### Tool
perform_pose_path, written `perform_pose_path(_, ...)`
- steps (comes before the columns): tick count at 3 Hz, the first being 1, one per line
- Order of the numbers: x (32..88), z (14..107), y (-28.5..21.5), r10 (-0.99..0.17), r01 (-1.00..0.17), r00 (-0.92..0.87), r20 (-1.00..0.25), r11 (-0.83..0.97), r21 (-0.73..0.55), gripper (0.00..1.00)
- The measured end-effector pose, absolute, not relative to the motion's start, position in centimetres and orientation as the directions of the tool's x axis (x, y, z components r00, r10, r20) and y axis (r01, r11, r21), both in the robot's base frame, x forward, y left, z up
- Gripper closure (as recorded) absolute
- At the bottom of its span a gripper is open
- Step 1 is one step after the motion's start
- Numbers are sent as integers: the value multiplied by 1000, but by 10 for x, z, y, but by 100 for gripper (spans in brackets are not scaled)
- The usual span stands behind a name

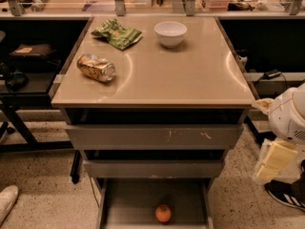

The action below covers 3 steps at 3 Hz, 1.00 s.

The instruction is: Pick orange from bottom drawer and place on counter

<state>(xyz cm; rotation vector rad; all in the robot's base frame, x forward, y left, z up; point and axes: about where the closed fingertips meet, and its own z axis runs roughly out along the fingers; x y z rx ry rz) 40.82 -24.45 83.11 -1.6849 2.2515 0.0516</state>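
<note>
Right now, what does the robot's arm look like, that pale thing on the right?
Only part of the arm shows, at the right edge beside the drawer cabinet. It has a smooth, rounded white shell, like a moulded plastic joint. Below it hangs the gripper, a blockier piece in pale cream-yellow with flat faces. No cables, labels or markings can be made out on either part.

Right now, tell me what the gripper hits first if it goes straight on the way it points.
The gripper, right of the counter, points down: probably the floor, depth unclear.
</note>
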Motion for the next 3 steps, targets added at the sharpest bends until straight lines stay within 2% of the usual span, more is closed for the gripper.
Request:
perform_pose_path(1, 408, 831, -244, -927, -939, -248, -280, 301, -165, 0)
perform_pose_path(2, 398, 766, -249, -905, -940, -312, -288, 338, -44, 0)
perform_pose_path(3, 373, 653, -249, -875, -924, -381, -298, 366, 106, 0)
